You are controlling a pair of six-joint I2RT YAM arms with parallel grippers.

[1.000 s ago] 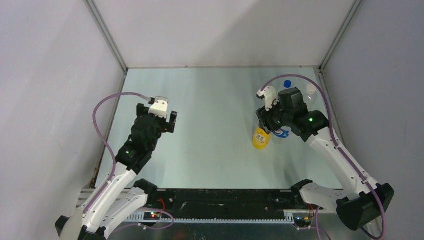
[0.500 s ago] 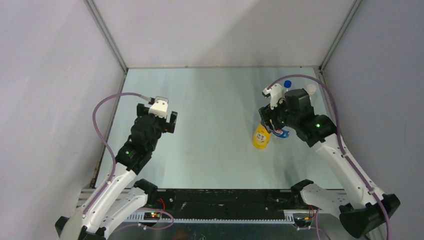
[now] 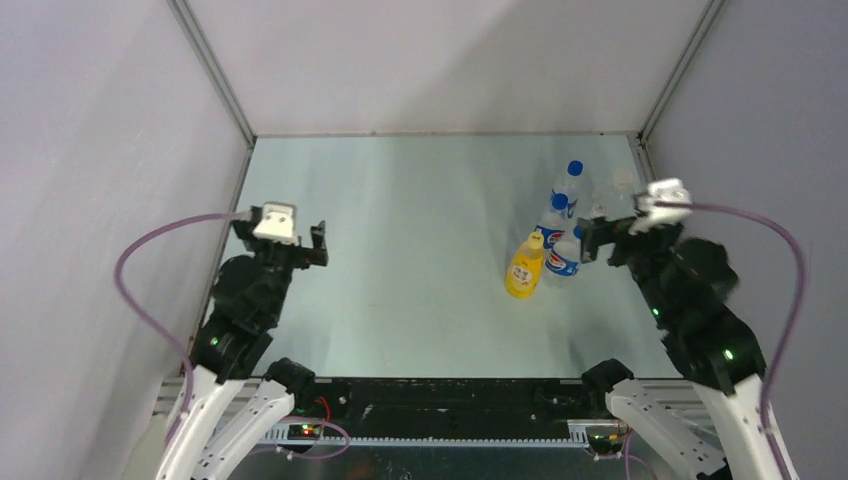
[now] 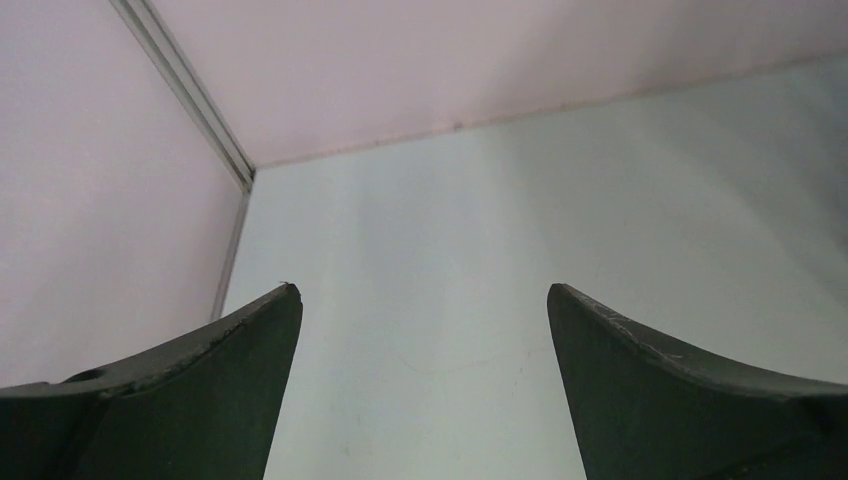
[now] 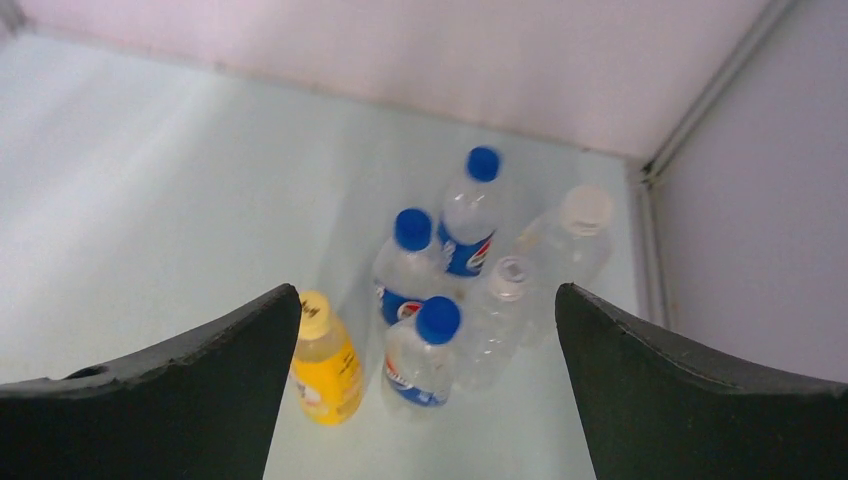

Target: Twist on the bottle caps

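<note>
Three clear bottles with blue labels stand in a cluster at the back right, and each carries a blue cap: the far one (image 5: 483, 163), the middle one (image 5: 412, 228) and the near one (image 5: 437, 319). Left of them stands the yellow bottle (image 5: 325, 372) (image 3: 523, 272) with its yellow cap (image 5: 313, 312) on top. My right gripper (image 5: 425, 290) (image 3: 606, 240) hovers open just right of and nearer than the cluster, holding nothing. My left gripper (image 4: 422, 290) (image 3: 282, 240) is open over bare table at the left, far from the bottles.
Two clear unlabelled bottles (image 5: 498, 310) (image 5: 570, 240), the back one with a white cap (image 5: 586, 208), stand right of the labelled ones near the right wall (image 5: 750, 230). The back wall (image 4: 450, 60) and a corner post (image 4: 185, 90) bound the table.
My right gripper let go over the bottles, opened wide and pulled up and to the right. The left arm drew back leftward, still open.
</note>
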